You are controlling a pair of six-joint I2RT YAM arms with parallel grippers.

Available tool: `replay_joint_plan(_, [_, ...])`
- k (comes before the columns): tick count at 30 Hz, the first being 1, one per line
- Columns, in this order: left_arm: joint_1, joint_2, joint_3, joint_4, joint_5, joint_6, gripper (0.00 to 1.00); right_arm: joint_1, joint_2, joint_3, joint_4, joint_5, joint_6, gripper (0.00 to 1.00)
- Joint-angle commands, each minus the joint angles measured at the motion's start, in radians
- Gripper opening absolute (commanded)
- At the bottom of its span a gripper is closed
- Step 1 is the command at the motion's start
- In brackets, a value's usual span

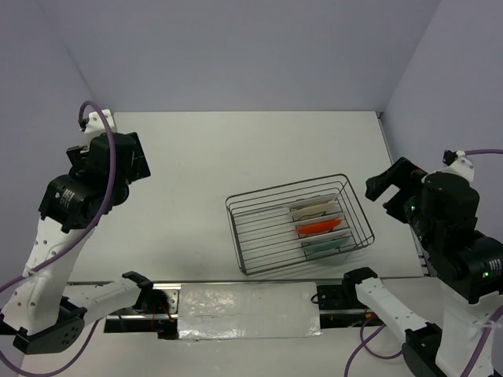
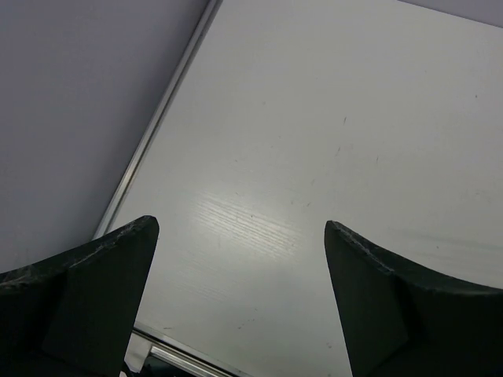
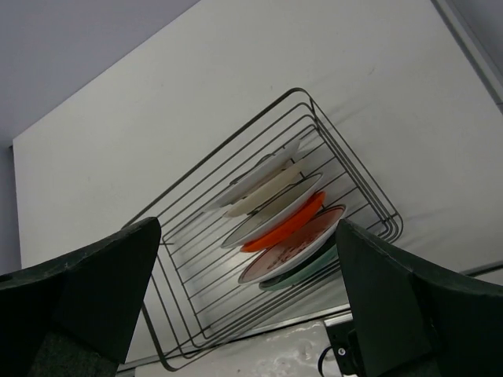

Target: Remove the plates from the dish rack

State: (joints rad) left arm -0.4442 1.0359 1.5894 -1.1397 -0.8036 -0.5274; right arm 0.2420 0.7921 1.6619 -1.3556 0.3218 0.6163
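A white table [image 1: 236,157] fills the floor of a pale lavender booth, its walls meeting at the far corners, and a glossy taped strip [image 1: 247,310] lies along the near edge between the two arm bases. The dish rack [image 1: 267,236], a dark wire basket, sits right of the table's middle and toward the near edge, turned slightly askew. The plates [image 3: 275,220] stand on edge in a close row in its right-hand end. The right wrist view shows a white plate at the far end, then a cream plate, another white plate, an orange plate [image 3: 292,226], a white plate with red motifs [image 3: 297,247] and a teal plate [image 3: 306,271] at the near end. The rack's left half holds only bare wire. The left arm rises from its base at the left side, elbow bent and folded high, a purple cable [image 1: 94,110] looping over it. The left gripper [image 2: 240,228] hangs over bare table near the left wall, its jaws spread wide and holding nothing. The right arm stands tall at the table's right edge, its wrist angled inward. The right gripper [image 1: 391,182] is aimed at the rack from above and to the right, well apart from it. Its fingers [image 3: 94,290] are fully parted with no grip on anything, and they frame the row of plates in the wrist camera.
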Motion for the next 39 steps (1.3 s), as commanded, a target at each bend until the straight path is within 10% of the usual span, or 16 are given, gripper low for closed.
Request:
replay_joint_plan(1, [-0.005,0.006,0.018,0.038,-0.025,0.018,0.99,0.000,0.044,0.002,-0.086,0.060,0.013,1.00])
replay_joint_plan(13, [-0.005,-0.007,-0.012,0.037,-0.017,0.015,0.99,-0.001,0.068,-0.235,0.105,0.000,0.086,0.98])
replay_joint_plan(30, [-0.005,-0.039,-0.089,-0.006,0.069,-0.037,0.99,0.217,0.446,-0.269,0.050,0.194,0.900,0.76])
replay_joint_plan(39, [-0.005,-0.080,-0.140,-0.028,0.115,-0.046,1.00,0.273,0.493,-0.361,0.118,0.154,1.004,0.68])
